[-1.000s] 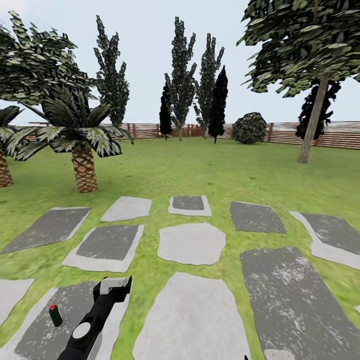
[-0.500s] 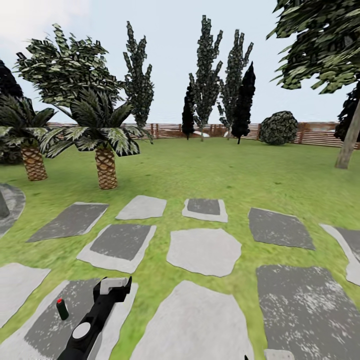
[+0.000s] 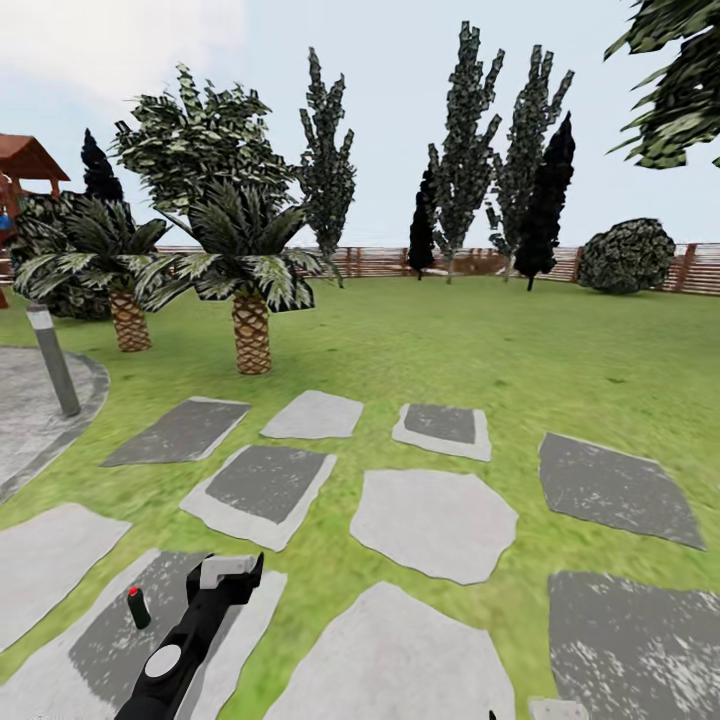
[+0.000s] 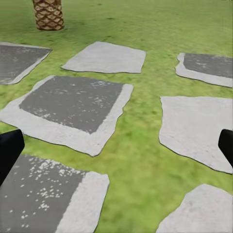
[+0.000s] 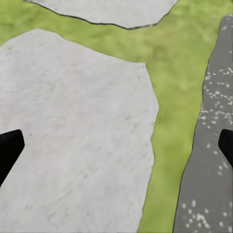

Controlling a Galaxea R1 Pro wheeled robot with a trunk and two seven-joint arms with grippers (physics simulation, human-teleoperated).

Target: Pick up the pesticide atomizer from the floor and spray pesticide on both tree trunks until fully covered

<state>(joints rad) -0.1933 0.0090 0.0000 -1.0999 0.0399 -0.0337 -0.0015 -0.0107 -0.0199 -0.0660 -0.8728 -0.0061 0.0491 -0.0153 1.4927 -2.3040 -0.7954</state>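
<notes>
The pesticide atomizer (image 3: 138, 607), small, dark and red-topped, stands upright on a grey paving stone (image 3: 110, 640) just left of my left arm. My left gripper (image 3: 229, 577) hangs low beside it, apart from it; in the left wrist view the left gripper (image 4: 116, 150) is open with only stones and grass between its fingertips (image 4: 9, 148). In the right wrist view my right gripper (image 5: 116, 150) is open over a pale stone (image 5: 73, 131). One tree's canopy (image 3: 680, 90) shows at top right, its trunk out of view. Another leafy canopy (image 3: 200, 140) rises behind the palms.
Stepping stones (image 3: 435, 525) cross the grass in front of me. Two short palms (image 3: 250, 330) stand left, with a grey bollard lamp (image 3: 52, 360) on a paved patio (image 3: 30, 420). Dark cypresses (image 3: 465, 170), a round bush (image 3: 625, 257) and the slat fence (image 3: 380, 262) close off the far lawn.
The camera has turned left, so the whole scene slid right. The right tree's trunk left the picture; the bollard lamp, the patio and a red-roofed structure came in. My left arm holds the same pose.
</notes>
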